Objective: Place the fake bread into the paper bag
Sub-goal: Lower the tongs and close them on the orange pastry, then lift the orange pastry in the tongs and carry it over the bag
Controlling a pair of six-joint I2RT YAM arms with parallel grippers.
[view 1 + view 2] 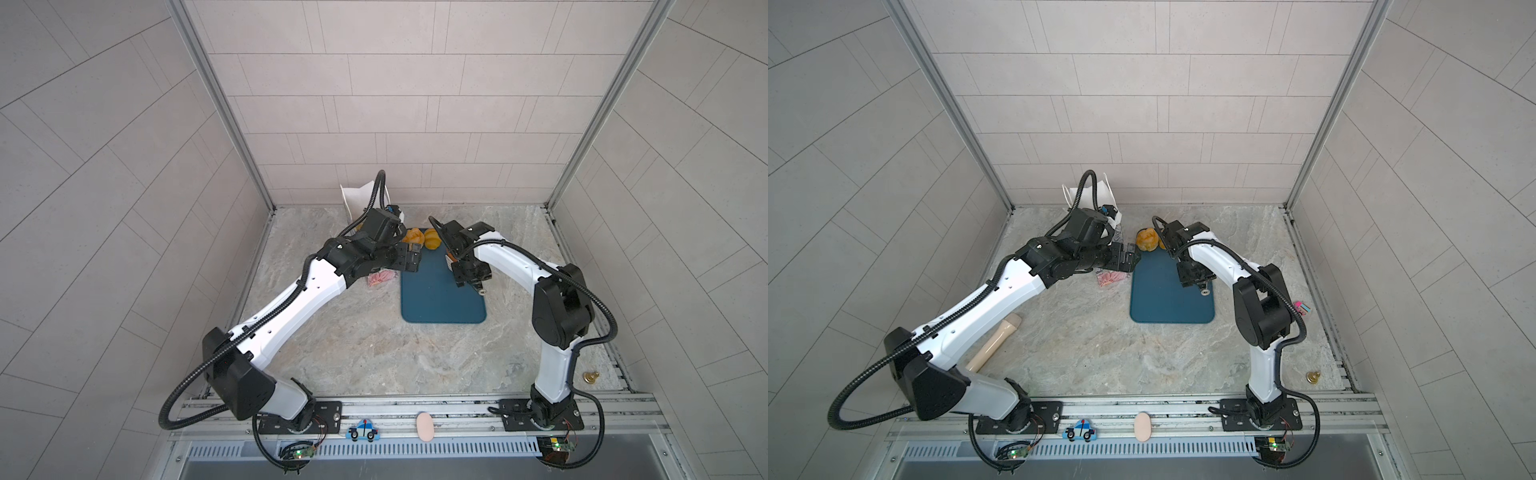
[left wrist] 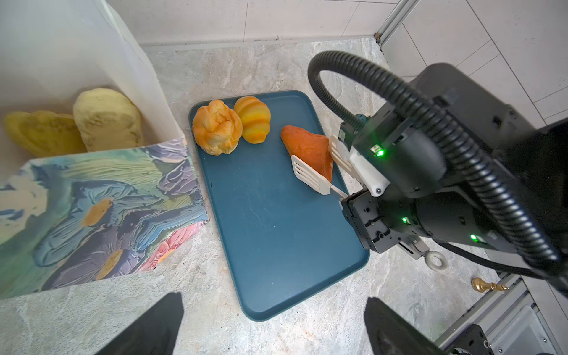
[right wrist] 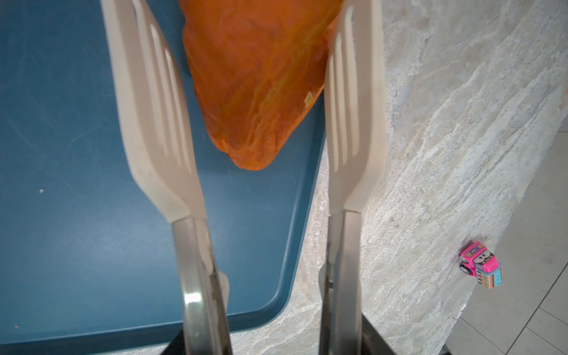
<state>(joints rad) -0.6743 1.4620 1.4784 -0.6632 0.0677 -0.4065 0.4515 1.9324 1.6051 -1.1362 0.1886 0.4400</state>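
You have five pieces of bread in sight. Three lie on the one blue tray. A knotted roll and a striped croissant touch each other at its far left corner, and an orange wedge lies close to its right rim. Two pale yellow pieces sit side by side in the bottom of the one bag. The bag stands open-mouthed by the back wall, and its painted face is just beside the tray's left edge, near the roll.

Your right gripper is clamped on one pair of tongs. Their two slotted cream blades stand apart, one on each side of the wedge. The outer blade hangs just past the tray's rim, over the table. You cannot tell whether either blade touches the wedge. Your left gripper hangs empty with its jaws spread wide, above the table near the tray's left edge.

The near half of the tray is bare blue, and the marble in front of it lies open to the front rail.

There is one of each stray:
- a beige rod under the left arm
- a pink toy truck near the table's right edge
- a gold chess piece near the same edge
- a police-car cutout on the rail
- a pink oval on the rail

The print on the truck is too small to read.
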